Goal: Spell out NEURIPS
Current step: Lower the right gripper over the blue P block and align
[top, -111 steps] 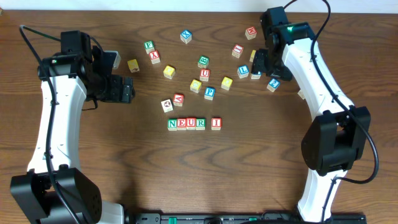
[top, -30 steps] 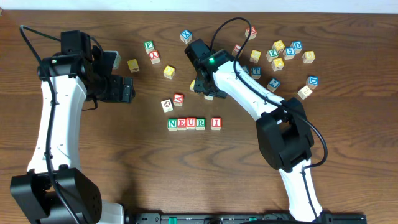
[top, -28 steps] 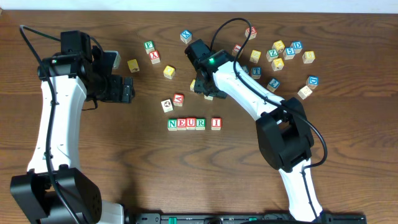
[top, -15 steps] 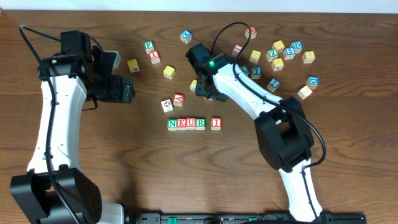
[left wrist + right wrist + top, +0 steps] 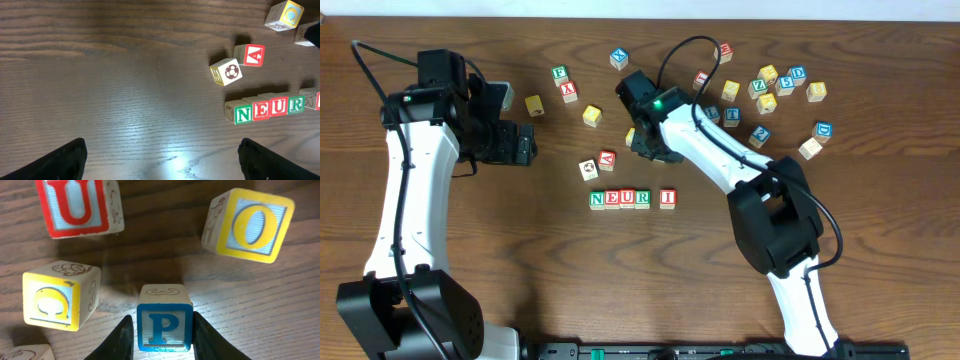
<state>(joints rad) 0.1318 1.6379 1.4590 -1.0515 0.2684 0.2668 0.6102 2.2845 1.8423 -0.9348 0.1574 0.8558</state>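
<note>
Cubes N, E, U, R (image 5: 619,199) stand in a row at mid-table, and the I cube (image 5: 667,198) sits a gap further right. That row (image 5: 270,107) also shows at the right of the left wrist view. The blue P cube (image 5: 164,327) rests on the wood just behind the row. My right gripper (image 5: 163,339) is shut on it, one finger against each side. From overhead, the right gripper (image 5: 653,147) hides the cube. My left gripper (image 5: 520,142) hovers open at the left, over bare wood (image 5: 162,160).
Close around the P cube lie a red U cube (image 5: 75,205), a yellow O cube (image 5: 252,225) and another yellow cube (image 5: 55,300). A red A cube (image 5: 607,160) and a ball-picture cube (image 5: 588,169) sit left of the gripper. Several loose cubes (image 5: 770,85) crowd the back right.
The right gripper's fingers have closed in onto the P cube, and the wrist has shifted slightly. The left arm has not moved.
</note>
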